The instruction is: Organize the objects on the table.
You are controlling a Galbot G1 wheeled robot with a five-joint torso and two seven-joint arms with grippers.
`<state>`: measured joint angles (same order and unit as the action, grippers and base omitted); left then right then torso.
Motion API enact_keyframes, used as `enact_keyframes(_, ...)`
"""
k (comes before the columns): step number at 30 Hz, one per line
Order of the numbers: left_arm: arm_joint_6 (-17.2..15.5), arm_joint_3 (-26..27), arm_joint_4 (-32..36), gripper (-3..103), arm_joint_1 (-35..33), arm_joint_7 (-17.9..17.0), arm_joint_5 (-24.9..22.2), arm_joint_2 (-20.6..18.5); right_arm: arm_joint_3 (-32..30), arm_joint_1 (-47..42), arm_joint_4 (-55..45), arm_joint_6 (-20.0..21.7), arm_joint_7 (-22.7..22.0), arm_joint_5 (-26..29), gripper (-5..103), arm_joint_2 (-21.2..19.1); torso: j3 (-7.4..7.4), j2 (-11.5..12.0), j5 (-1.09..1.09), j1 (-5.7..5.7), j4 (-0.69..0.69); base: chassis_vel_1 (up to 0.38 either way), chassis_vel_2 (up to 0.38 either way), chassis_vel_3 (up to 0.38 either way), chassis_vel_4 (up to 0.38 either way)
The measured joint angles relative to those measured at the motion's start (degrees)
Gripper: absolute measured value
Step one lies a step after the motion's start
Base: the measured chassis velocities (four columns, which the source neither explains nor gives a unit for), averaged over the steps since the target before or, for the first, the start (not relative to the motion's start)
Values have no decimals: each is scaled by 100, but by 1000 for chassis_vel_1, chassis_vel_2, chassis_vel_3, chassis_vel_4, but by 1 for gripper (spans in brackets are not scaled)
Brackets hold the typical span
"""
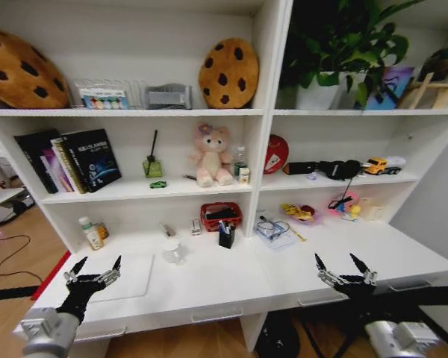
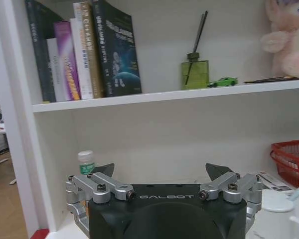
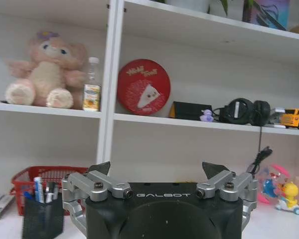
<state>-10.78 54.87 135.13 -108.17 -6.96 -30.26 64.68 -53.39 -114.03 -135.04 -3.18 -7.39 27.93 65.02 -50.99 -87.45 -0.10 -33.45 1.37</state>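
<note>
L gripper (image 1: 96, 269), R gripper (image 1: 343, 265): jaws wide apart, holding nothing, above white desk (image 1: 209, 280); tiny green car (image 1: 158, 184) on shelf.

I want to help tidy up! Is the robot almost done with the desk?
Not yet. Nothing looks done: both the left gripper and right gripper hover open and empty over the desk. The pen holder, green-capped bottle and glasses sit on it.

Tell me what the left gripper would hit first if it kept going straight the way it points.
Probably the small green-capped bottle by the back wall, just ahead of the open left gripper over the silver laptop. Depth is unclear; it may pass beside it and meet the wall.
</note>
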Motion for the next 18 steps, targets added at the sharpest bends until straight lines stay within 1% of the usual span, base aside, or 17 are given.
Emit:
enact_keyframes(2,0,1,0,100,0,-1,0,-1,0,-1,-1,0,0,0,100,0,1,-2,2,2,2,379,360,-373,-338)
enact_keyframes(3,0,-1,0,100,0,4,0,0,0,0,1,1,0,0,100,-1,-1,1,14,0,-1,379,354,-367,-338)
enact_keyframes(5,0,2,0,100,1,-1,0,-1,2,1,2,2,1,0,100,0,-2,2,16,-3,1,339,354,-264,-285)
enact_keyframes(6,0,0,-2,100,0,0,0,-1,1,-1,-1,0,1,0,100,0,1,0,-4,0,3,211,268,-264,-224)
enact_keyframes(7,0,1,-1,100,0,-1,0,-1,2,-7,0,1,1,0,100,1,1,-1,11,2,3,192,30,-175,-150)
enact_keyframes(8,0,1,-1,100,0,-1,0,-1,2,-7,0,1,1,0,100,1,1,-1,11,2,3,192,30,-175,-150)
enact_keyframes(10,0,2,-1,100,0,-5,0,-1,2,1,1,1,2,0,100,0,-2,1,13,-1,-7,144,34,-49,-109)
enact_keyframes(11,0,2,-1,100,0,-5,0,-1,2,1,1,1,2,0,100,0,-2,1,13,-1,-7,144,34,-4,-68)
enact_keyframes(12,0,1,-2,100,0,-6,0,0,2,1,0,1,2,0,100,-1,-1,2,4,-2,-2,29,85,-4,-15)
enact_keyframes(13,0,0,-1,100,0,-5,0,-1,2,1,1,1,1,0,100,-1,-1,1,12,-2,0,-44,16,70,43)
enact_keyframes(15,0,-1,-1,100,0,-2,0,0,1,0,2,1,0,0,100,-1,-2,2,15,-2,1,-71,-6,70,43)
enact_keyframes(18,0,-2,0,100,0,2,0,0,0,0,3,1,-1,0,100,-2,-2,2,12,-2,3,-77,-53,89,71)
